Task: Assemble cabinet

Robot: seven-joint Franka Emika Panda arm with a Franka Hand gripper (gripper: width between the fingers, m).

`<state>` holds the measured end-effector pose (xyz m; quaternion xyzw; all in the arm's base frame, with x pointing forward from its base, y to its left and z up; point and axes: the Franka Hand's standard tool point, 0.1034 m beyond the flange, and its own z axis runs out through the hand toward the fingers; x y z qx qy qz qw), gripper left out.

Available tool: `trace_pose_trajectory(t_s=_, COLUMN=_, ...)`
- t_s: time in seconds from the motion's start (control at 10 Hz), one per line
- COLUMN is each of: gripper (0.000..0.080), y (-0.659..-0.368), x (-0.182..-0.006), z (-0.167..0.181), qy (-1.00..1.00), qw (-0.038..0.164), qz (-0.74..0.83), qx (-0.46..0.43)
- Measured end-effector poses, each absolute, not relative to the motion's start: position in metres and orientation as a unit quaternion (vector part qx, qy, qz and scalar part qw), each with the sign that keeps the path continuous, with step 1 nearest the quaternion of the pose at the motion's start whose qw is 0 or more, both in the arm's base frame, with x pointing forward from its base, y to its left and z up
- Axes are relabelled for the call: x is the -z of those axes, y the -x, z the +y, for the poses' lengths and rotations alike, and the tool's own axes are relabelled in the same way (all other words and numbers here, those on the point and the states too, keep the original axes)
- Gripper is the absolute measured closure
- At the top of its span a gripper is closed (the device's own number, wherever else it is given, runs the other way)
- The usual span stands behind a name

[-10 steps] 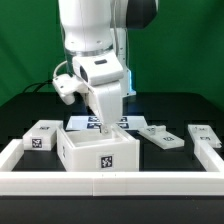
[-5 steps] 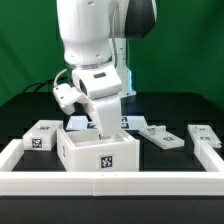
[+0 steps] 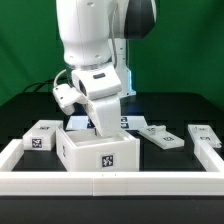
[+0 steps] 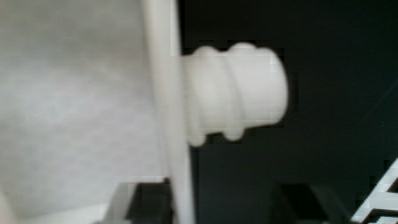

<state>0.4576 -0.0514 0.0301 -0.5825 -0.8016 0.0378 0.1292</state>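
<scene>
Arm (image 3: 97, 60) lower in cabinet (image 3: 85, 152); black tbl (image 3: 180, 108)

A green wall (image 3: 25, 50) fills the back of the room. In front of it is a flat black table (image 3: 188, 106) with soft, bright light on it. A low white rail (image 3: 150, 182) runs along the table's front and sides.
</scene>
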Motion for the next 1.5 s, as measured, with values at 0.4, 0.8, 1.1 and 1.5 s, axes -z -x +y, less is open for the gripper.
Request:
trace_pose_trajectory(t_s=0.4, gripper=0.0755, y=-0.458, x=-0.03, z=-0.053, qy=0.584, qw=0.128, qz=-0.801, qx=-0.037)
trace_pose_trajectory(t_s=0.8, gripper=0.0755, y=-0.458, x=-0.03, z=-0.051, qy=0.591, qw=0.127, qz=-0.796, qx=-0.038)
trace_pose_trajectory(t_s=1.1, gripper=0.0755, y=-0.462, x=-0.031, z=-0.019, qy=0.656, qw=0.117, qz=-0.745, qx=-0.044)
trace_pose_trajectory(t_s=1.5, gripper=0.0755, y=-0.483, x=-0.031, z=0.048, qy=0.729, qw=0.108, qz=-0.675, qx=-0.047)
